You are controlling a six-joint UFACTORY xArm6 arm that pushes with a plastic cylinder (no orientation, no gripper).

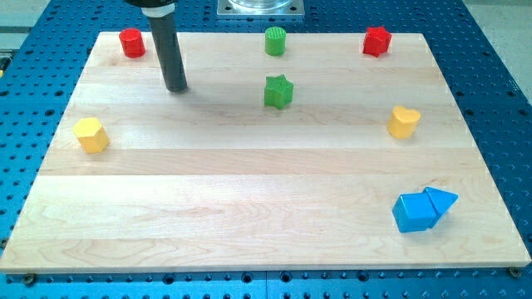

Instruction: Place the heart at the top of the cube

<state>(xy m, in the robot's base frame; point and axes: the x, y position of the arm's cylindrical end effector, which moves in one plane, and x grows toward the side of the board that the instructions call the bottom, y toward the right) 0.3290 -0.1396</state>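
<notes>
My tip [176, 88] rests on the bench [249, 191], a bare rod holding nothing, well left of the yellow heart [403, 121]. The blue cube [413, 213] sits below that heart, touching a blue triangle [441, 200]. The rod's top is cut off.

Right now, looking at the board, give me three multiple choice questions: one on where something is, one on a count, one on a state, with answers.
1. Where is my tip?
A. upper left, near the red cylinder
B. beside the blue cube
C. touching the yellow heart

2. How many green blocks are there?
A. one
B. two
C. three

3. How do the blue cube and the blue triangle stand?
A. far apart
B. stacked
C. side by side, touching

Answers:
1 A: the rod ends at the view's upper left, apart from every block.
2 B: a green cylinder and a green star.
3 C: they meet at the view's lower right.
</notes>
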